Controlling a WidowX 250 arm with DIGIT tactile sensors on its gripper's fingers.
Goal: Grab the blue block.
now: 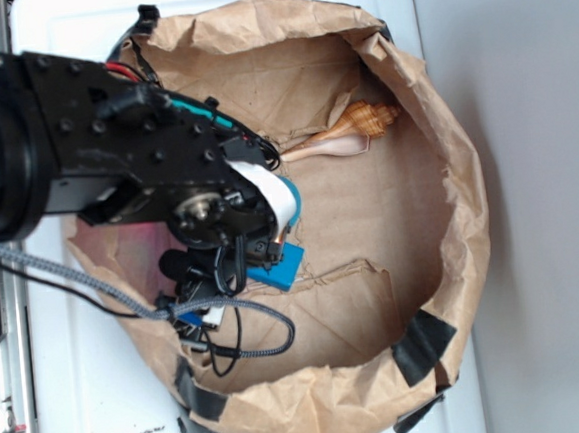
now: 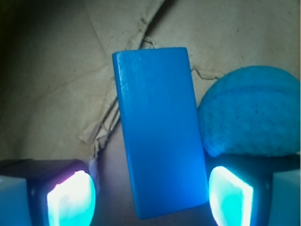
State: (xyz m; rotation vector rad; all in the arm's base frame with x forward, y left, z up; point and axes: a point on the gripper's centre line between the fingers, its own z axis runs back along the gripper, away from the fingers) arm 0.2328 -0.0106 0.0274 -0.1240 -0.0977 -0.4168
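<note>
The blue block [image 2: 159, 129] is a flat bright blue brick lying on brown paper, its near end between my fingers. My gripper [image 2: 150, 200] is open around it, with a gap on the left side and the right pad [image 2: 230, 195] almost at the block's edge. In the exterior view only a corner of the blue block [image 1: 279, 267] shows under my gripper [image 1: 257, 254], inside the paper-lined basin. A round teal-blue textured ball [image 2: 249, 113] sits just right of the block, against the right finger.
The crumpled brown paper wall [image 1: 446, 164] rings the work area. A tan seashell [image 1: 348, 132] lies at the far side of the paper floor. Black cables [image 1: 244, 335] hang below my arm. Black tape patches [image 1: 420, 347] hold the paper rim.
</note>
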